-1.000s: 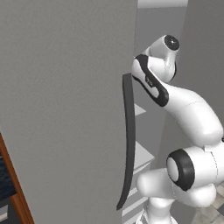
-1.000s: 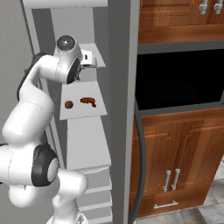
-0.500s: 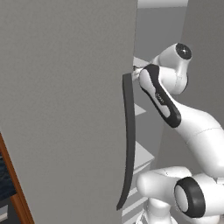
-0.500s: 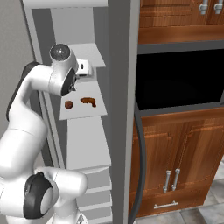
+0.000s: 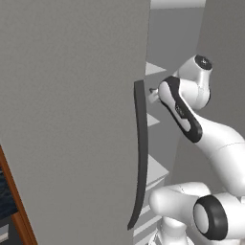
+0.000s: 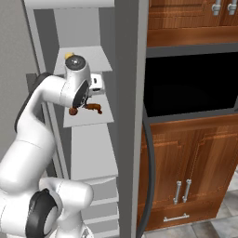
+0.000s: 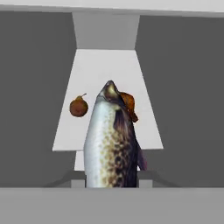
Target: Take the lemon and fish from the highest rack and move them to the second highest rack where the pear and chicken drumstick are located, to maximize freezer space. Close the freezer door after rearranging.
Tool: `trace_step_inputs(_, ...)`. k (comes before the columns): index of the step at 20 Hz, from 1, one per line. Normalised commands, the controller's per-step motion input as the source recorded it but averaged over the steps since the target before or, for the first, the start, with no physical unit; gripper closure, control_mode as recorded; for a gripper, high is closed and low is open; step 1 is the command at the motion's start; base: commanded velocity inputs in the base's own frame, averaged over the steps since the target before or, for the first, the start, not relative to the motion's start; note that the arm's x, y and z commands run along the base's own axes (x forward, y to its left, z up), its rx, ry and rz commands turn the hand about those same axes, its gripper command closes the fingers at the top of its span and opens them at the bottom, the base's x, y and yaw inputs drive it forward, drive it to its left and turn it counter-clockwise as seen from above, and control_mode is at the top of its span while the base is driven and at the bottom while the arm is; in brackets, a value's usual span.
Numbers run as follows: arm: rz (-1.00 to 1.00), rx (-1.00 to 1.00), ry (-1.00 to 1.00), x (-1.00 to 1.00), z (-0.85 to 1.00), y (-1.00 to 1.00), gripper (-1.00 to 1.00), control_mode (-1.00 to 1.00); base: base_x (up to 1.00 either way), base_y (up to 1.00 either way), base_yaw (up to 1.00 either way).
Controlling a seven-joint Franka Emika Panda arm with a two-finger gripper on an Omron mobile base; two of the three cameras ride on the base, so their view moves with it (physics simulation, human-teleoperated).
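The gripper is clamped on the fish, which sticks straight out ahead of it, head foremost, over the white rack. Beyond the fish's head on that rack sit the pear, off to one side, and the chicken drumstick, partly hidden behind the fish. The lemon rests on the rack above the gripper. The freezer door stands open beside the arm, its black handle near the hand

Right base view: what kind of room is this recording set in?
Most likely a simulated home kitchen: an open freezer with white racks holding a pear and a chicken drumstick, wooden cabinet doors alongside, and a fish held in the gripper.
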Motion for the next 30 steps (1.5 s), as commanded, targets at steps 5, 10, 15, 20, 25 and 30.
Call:
trace_step_inputs(5, 0.11, -0.02, 0.06, 0.23, -0.44, -0.05, 1.0, -1.0, 0.0, 0.0, 0.0)
trace_step_inputs(10, 0.08, 0.0, 0.0, 0.36, -0.43, -0.03, 1.0, -1.0, 0.0, 0.0, 0.0)
trace_step_inputs(15, 0.0, 0.0, 0.0, 0.55, -0.41, 0.0, 1.0, -1.0, 0.0, 0.0, 0.0)
trace_step_inputs(20, 0.0, 0.0, 0.03, 0.62, -0.36, 0.14, 1.0, -1.0, 0.0, 0.0, 0.0)
trace_step_inputs(25, 0.0, 0.0, 0.06, 0.61, -0.33, 0.18, 1.0, -1.0, 0.0, 0.0, 0.0)
trace_step_inputs(30, 0.0, 0.0, 0.05, 0.52, -0.26, 0.12, 1.0, -1.0, 0.0, 0.0, 0.0)
